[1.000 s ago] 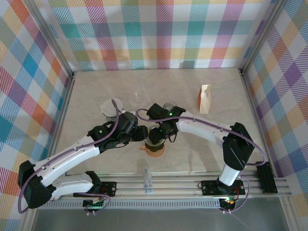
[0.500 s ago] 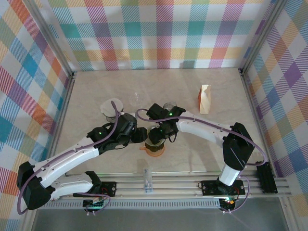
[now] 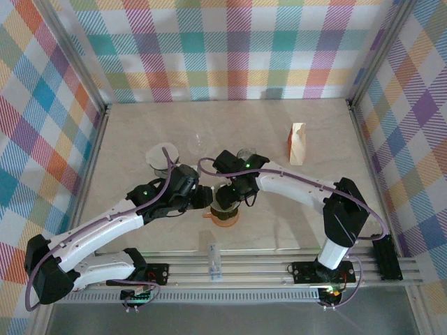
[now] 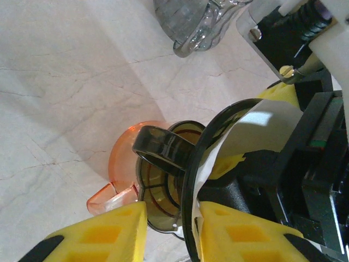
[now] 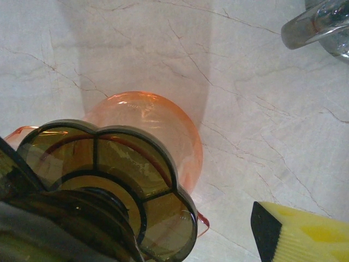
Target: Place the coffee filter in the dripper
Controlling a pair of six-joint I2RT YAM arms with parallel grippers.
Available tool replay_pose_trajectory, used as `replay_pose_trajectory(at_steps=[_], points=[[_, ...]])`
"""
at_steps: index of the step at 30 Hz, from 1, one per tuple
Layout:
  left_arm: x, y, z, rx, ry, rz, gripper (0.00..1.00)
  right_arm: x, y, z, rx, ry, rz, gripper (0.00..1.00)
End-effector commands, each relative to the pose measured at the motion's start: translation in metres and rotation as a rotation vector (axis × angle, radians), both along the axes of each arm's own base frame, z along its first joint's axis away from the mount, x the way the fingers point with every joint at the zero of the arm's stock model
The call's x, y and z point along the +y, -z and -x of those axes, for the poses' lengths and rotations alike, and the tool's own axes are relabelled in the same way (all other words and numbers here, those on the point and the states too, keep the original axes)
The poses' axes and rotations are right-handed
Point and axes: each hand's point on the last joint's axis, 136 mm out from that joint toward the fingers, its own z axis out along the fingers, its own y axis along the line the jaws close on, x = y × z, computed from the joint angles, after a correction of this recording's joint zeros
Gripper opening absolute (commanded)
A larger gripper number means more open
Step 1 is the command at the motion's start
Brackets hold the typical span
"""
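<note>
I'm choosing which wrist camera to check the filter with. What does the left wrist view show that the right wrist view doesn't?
Left wrist: the white filter lining the dripper, its handle, two yellow fingers straddling its rim. Right wrist: the dripper's scalloped foot, one yellow finger off to the side. Both: the dripper, the orange cup under it, a clear glass jug, the marble table.

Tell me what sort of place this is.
Probably a robot test booth, not a kitchen: plaid walls, a marble-look table, and an aluminium rail along its near edge.
</note>
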Motion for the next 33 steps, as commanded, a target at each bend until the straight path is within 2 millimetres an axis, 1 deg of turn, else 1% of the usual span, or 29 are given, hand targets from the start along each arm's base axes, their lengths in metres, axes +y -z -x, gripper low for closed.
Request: replay_pose_trajectory(at_steps=[1,3,4,7,8,9,11,14,17,21,27,33], points=[[0.002,0.006,-0.001,0.012,-0.004,-0.001,0.22,-0.002,0.007,0.0,0.003,0.014,0.028,0.75],[0.002,0.005,-0.001,0.01,-0.008,0.003,0.23,-0.003,0.007,0.001,0.005,0.014,0.03,0.75],[0.002,0.005,-0.001,0.009,-0.007,0.003,0.24,-0.003,0.007,0.0,0.002,0.017,0.028,0.75],[0.003,0.004,0.0,0.007,-0.009,0.009,0.37,-0.002,0.006,0.0,0.002,0.017,0.025,0.75],[0.003,0.004,0.0,0.007,-0.011,0.01,0.4,-0.002,0.006,0.0,0.001,0.017,0.023,0.75],[0.002,0.005,0.0,0.008,-0.01,0.01,0.4,-0.002,0.006,0.0,0.002,0.016,0.024,0.75],[0.002,0.009,0.0,0.015,-0.008,0.008,0.39,-0.001,0.006,0.0,0.001,0.017,0.021,0.75],[0.001,0.012,0.0,0.025,-0.005,0.004,0.27,-0.002,0.007,0.0,0.003,0.019,0.024,0.75],[0.001,0.012,0.001,0.025,-0.005,0.005,0.24,-0.002,0.006,0.0,0.001,0.021,0.021,0.75],[0.0,0.011,0.001,0.024,-0.004,0.011,0.23,-0.002,0.001,-0.002,-0.014,0.033,0.007,0.75],[0.0,0.014,0.001,0.03,-0.004,0.009,0.23,0.006,-0.021,-0.006,-0.067,0.035,-0.087,0.76],[-0.001,0.014,0.001,0.032,-0.002,0.011,0.23,-0.001,-0.043,-0.008,-0.125,0.056,-0.111,0.77]])
